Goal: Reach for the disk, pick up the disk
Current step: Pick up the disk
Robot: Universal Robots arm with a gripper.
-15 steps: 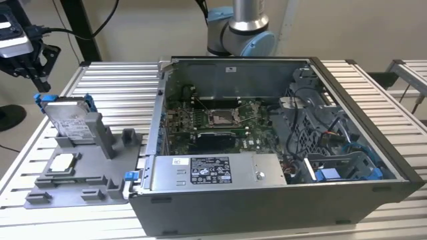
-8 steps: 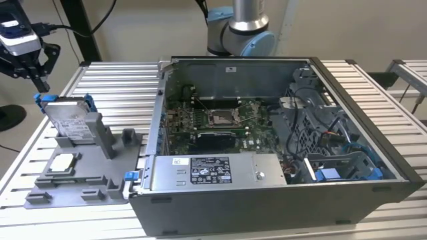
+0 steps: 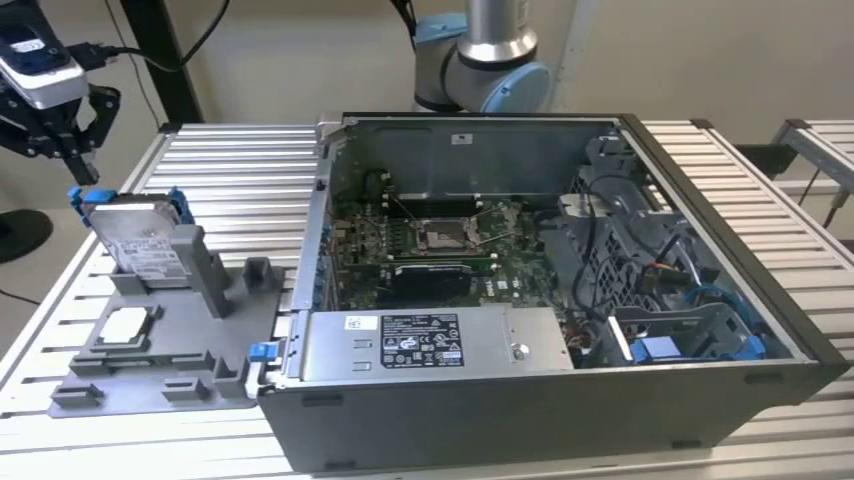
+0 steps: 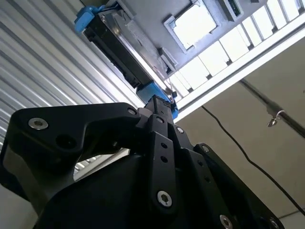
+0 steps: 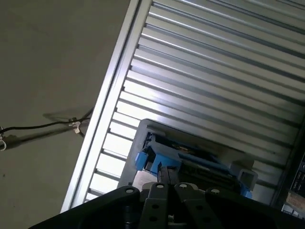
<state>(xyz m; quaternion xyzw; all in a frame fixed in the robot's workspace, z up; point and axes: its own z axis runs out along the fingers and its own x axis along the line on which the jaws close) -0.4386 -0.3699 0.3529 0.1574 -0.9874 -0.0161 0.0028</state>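
Silver-grey, one disk (image 3: 134, 235) stands near seemingly closed jaws.

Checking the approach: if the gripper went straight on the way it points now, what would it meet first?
Probably the disk, at the blue bracket on its upper end: in both wrist views the gripper lines up with that blue corner. Depth is unclear, so it might just miss.

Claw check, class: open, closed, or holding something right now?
Claw: closed, holding nothing, poised just above the upright disk.
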